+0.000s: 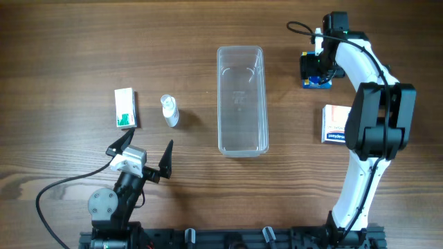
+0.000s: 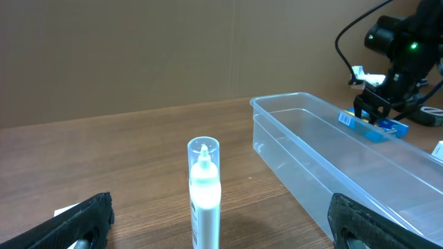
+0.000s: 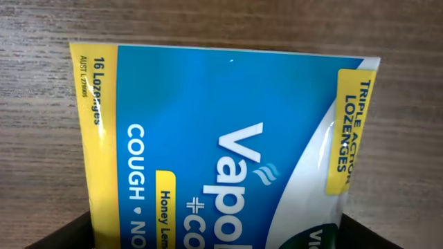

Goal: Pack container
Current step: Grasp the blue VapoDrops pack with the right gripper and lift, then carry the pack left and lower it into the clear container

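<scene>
Our left hand (image 1: 144, 150) is wide open, near a little white bottle (image 1: 169, 111). Our right hand (image 1: 316, 70) is down over a blue box (image 3: 221, 138). We cannot tell if it grips the box. The clear tub (image 1: 220, 97) lies in the middle of the table (image 1: 62, 55), between our two hands.

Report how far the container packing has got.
Done: nothing; the container is empty. In hand: the right claw is down over the blue lozenge box, grip unclear. To do: that box, the orange-white box, the green-white box and the white bottle all sit on the table; the left claw hangs open.
</scene>
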`<state>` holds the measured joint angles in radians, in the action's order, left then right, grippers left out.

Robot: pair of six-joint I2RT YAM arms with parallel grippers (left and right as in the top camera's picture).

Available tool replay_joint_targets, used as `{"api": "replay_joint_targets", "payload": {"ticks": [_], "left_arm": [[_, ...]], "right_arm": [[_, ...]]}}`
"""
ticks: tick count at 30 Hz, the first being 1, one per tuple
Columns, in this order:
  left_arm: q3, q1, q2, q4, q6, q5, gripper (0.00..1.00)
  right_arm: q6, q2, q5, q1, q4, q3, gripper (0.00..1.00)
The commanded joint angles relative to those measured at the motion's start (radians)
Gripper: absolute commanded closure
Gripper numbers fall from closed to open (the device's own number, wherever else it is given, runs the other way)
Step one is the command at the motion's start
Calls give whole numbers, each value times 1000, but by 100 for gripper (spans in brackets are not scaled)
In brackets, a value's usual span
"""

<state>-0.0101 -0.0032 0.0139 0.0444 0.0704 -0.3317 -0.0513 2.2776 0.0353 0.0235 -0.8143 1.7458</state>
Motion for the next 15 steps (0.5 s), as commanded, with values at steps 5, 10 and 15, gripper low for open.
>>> {"api": "replay_joint_targets", "payload": {"ticks": [5, 10, 15], "left_arm": [[5, 8, -3, 1, 12, -12, 0], [5, 8, -3, 1, 12, -12, 0], [5, 8, -3, 1, 12, -12, 0]], "right_arm": [[60, -137, -119, -3, -71, 16, 21], [107, -237, -150, -58, -114, 16, 20], [134, -326, -149, -180, -154, 16, 20]]}}
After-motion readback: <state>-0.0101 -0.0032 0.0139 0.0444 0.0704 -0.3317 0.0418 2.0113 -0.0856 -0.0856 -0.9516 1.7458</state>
